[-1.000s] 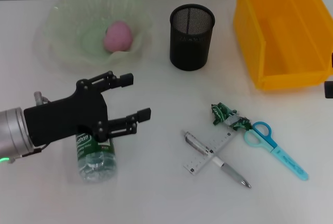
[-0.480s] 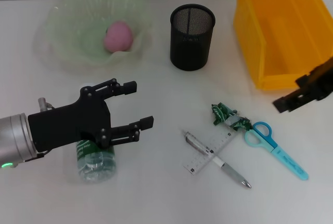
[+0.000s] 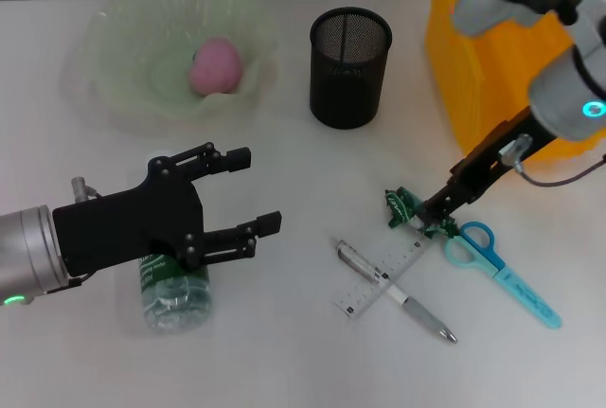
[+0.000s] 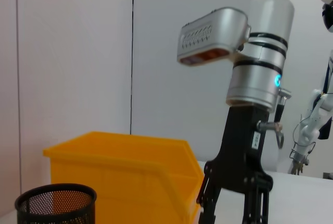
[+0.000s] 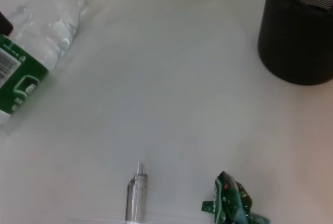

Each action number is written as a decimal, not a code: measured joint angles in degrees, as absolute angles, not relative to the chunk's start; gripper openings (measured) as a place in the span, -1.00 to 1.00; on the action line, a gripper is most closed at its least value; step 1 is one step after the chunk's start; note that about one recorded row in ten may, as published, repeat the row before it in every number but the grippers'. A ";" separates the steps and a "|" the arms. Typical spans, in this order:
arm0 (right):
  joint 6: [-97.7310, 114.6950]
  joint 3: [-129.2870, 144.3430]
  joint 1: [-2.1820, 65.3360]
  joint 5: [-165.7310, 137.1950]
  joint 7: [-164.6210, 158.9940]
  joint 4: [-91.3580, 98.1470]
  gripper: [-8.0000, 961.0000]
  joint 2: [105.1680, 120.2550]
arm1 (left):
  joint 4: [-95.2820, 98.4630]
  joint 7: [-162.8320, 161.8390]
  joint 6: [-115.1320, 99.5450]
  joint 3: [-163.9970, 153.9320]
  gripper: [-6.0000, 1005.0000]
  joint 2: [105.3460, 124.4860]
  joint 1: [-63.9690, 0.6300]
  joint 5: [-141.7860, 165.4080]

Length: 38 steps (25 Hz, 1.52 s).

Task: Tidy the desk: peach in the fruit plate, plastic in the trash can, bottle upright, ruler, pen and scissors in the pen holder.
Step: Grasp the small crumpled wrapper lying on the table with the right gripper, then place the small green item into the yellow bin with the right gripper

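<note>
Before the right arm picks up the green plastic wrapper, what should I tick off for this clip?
1. Right claw over the crumpled green plastic wrapper: ok, its tip is right beside it.
2. Right claw open for the grasp: ok.
3. Wrapper free of other things: not ok, it touches the clear ruler and lies beside the blue scissors.
4. Yellow plastic bin clear to receive it: ok, the visible inside is empty.
5. Left claw out of the way: ok, open above the lying clear bottle with green label.
6. Pink peach in the pale green plate: ok.
</note>
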State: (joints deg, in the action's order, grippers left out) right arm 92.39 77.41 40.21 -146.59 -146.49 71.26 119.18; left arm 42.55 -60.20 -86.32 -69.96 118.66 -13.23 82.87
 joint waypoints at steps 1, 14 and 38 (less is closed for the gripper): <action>91.77 77.97 40.60 -146.66 -146.49 70.30 0.73 119.18 | 42.54 -60.20 -86.31 -69.96 0.61 118.65 -13.29 82.88; 84.00 84.47 43.57 -148.58 -147.82 62.30 0.26 119.44 | 42.45 -60.20 -86.21 -69.96 0.60 118.60 -13.65 82.97; 82.23 89.27 43.78 -148.72 -147.84 63.18 -0.55 119.46 | 42.49 -60.07 -86.17 -69.67 0.60 118.56 -13.68 82.96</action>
